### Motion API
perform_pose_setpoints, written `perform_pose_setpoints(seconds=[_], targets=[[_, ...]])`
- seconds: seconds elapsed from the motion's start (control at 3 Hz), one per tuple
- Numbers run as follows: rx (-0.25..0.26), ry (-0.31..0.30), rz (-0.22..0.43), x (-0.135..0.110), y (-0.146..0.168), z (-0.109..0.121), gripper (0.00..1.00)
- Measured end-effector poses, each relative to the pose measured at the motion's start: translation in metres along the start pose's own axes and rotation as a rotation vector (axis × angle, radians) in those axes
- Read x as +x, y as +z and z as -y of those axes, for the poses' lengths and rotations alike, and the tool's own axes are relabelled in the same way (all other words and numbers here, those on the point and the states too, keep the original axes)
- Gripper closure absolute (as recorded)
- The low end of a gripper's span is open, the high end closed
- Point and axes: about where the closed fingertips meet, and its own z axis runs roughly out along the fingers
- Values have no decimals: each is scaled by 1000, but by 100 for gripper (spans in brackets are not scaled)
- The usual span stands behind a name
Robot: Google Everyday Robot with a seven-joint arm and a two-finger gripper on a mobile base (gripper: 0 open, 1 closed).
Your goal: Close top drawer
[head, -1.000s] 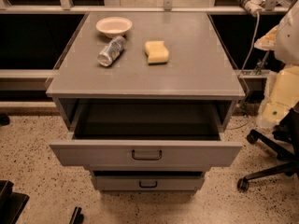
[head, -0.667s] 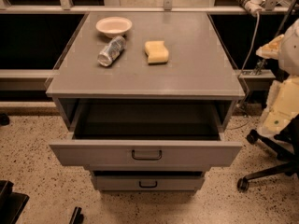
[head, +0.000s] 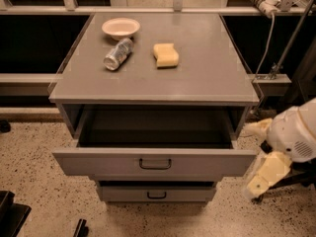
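The top drawer (head: 98,163) of the gray cabinet is pulled far out, showing its deep dark interior (head: 155,127). Its wide gray front carries a small dark loop handle (head: 155,164) at the centre. My gripper (head: 259,157) is low at the right, just beside the right end of the drawer front and not touching the handle. The white arm body (head: 296,135) sits behind it.
On the cabinet top (head: 207,73) lie a white bowl (head: 121,27), a crushed can (head: 118,54) and a yellow sponge (head: 166,55). A narrower lower drawer (head: 156,192) sits slightly out. Dark chair legs (head: 296,180) stand right, and dark objects (head: 10,216) at the bottom left.
The arm has dropped from beside the cabinet top to the level of the drawer front at its right end. The drawer stays open.
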Motion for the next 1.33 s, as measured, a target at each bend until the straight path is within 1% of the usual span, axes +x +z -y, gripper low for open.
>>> perform_pose_setpoints(seconds=[0.33,1.0,1.33], targets=[[-40,30,40,-1,11,-5,19],[-39,29,38,-1,10,-5,65],[-46,94,46,20,44,20,88]])
